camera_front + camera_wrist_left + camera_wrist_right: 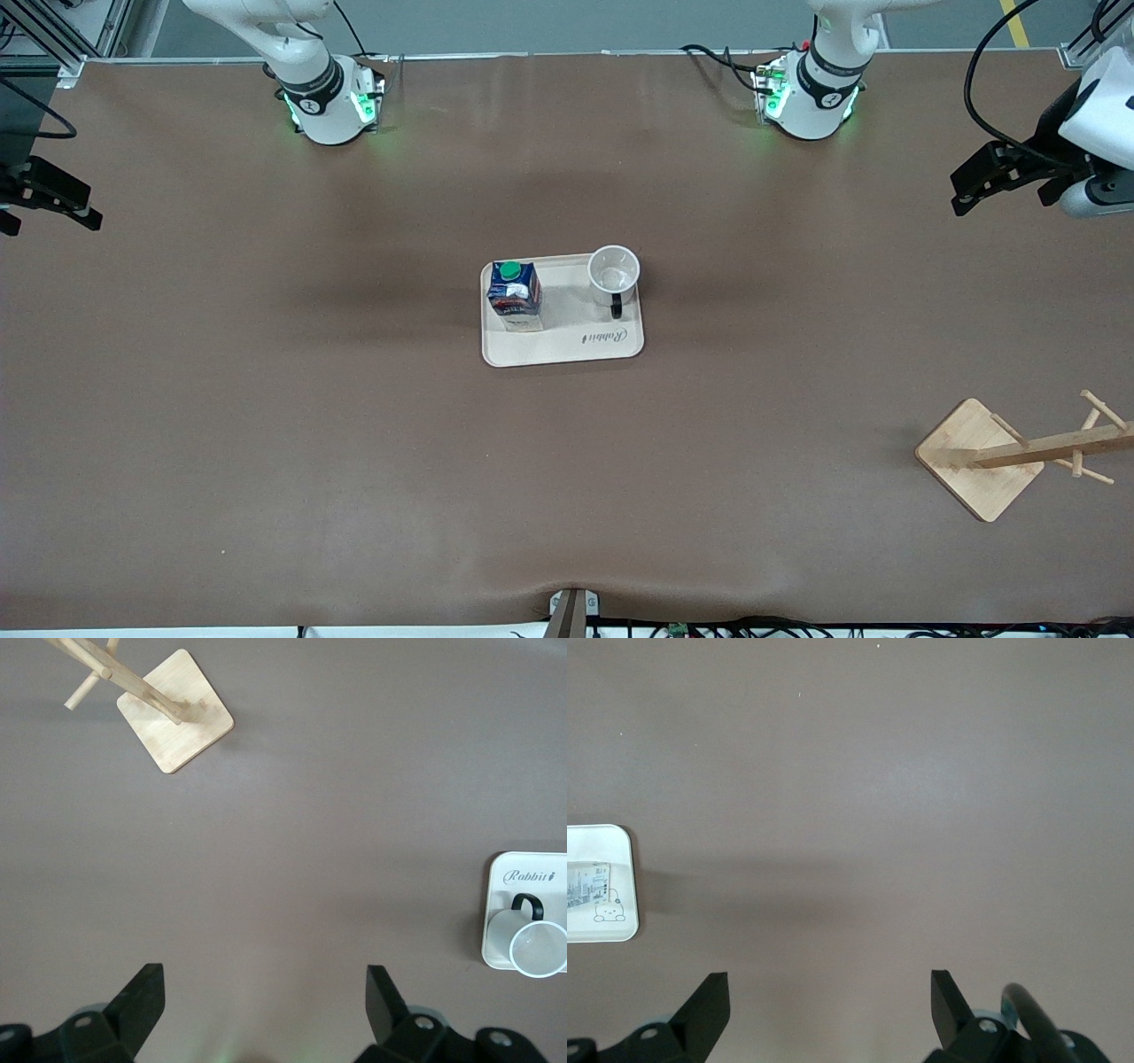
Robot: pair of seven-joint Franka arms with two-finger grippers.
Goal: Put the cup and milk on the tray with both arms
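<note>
The cream tray [567,346] lies at the table's middle. The dark blue milk carton [515,292] with a green cap stands upright on the tray's end toward the right arm. The white cup [614,271] with a black handle stands upright on the tray's end toward the left arm. My left gripper [966,184] is open and empty, raised over the table's edge at the left arm's end. My right gripper [53,202] is open and empty, raised over the right arm's end. The left wrist view shows the cup [539,943] on the tray [498,930]; the right wrist view shows a corner of the tray [620,842].
A wooden rack with a square base [979,461] and pegs stands near the left arm's end, nearer to the front camera than the tray; it also shows in the left wrist view [177,713]. Cables run along the table's near edge.
</note>
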